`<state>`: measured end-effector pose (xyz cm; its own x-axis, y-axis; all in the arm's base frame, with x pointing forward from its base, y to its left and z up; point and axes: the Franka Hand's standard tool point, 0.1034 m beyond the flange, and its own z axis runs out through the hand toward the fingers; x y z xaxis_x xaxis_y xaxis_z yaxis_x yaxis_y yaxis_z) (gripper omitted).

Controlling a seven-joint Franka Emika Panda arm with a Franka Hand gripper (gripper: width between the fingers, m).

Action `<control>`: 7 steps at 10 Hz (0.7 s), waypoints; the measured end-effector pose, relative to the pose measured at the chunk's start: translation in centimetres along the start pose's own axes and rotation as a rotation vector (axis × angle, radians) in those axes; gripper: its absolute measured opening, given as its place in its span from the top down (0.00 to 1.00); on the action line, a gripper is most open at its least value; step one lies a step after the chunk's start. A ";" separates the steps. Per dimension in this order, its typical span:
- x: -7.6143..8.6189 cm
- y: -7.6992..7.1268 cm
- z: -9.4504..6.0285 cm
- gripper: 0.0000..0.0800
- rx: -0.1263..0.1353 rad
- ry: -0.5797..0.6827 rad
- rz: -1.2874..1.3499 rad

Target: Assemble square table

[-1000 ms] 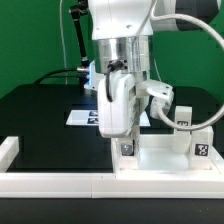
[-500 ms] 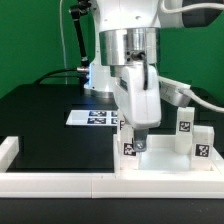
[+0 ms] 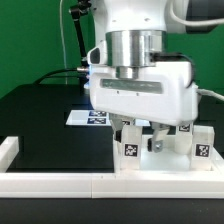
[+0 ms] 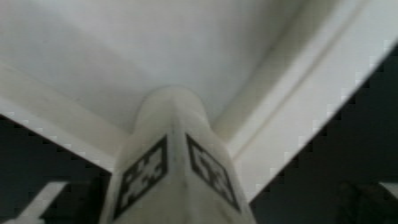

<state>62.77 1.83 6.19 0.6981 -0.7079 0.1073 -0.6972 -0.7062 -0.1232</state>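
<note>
The white square tabletop [image 3: 166, 163] lies at the front of the exterior view's right, against the rail. Three white legs with tags stand on it: one at its near left corner [image 3: 130, 150] and two at the right [image 3: 185, 129] [image 3: 203, 143]. My gripper [image 3: 138, 140] hangs straight down over the near left leg, its broad side to the camera, with a finger on each side of the leg. In the wrist view that leg [image 4: 175, 160] stands corner-on between my fingertips [image 4: 43, 201], with dark gaps on both sides. The gripper [image 4: 214, 205] looks open. The fourth leg is hidden.
A long white border rail [image 3: 60, 183] runs along the table's front edge, with a short end piece [image 3: 8, 152] at the exterior view's left. The marker board [image 3: 84, 117] lies on the black table behind the arm. A green wall stands at the back.
My wrist has turned about a quarter turn over the near left leg, from narrow side to broad side facing the camera. It has shifted slightly right. The leg stays in its place.
</note>
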 end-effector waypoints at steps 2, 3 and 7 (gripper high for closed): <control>0.0 0.0 0.0 0.19 -0.001 0.002 -0.046; 0.0 0.0 0.0 0.22 -0.002 0.002 -0.046; 0.3 1.2 0.3 0.49 -0.021 -0.004 0.199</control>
<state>62.14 0.78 5.81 0.5468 -0.8335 0.0788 -0.8247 -0.5525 -0.1213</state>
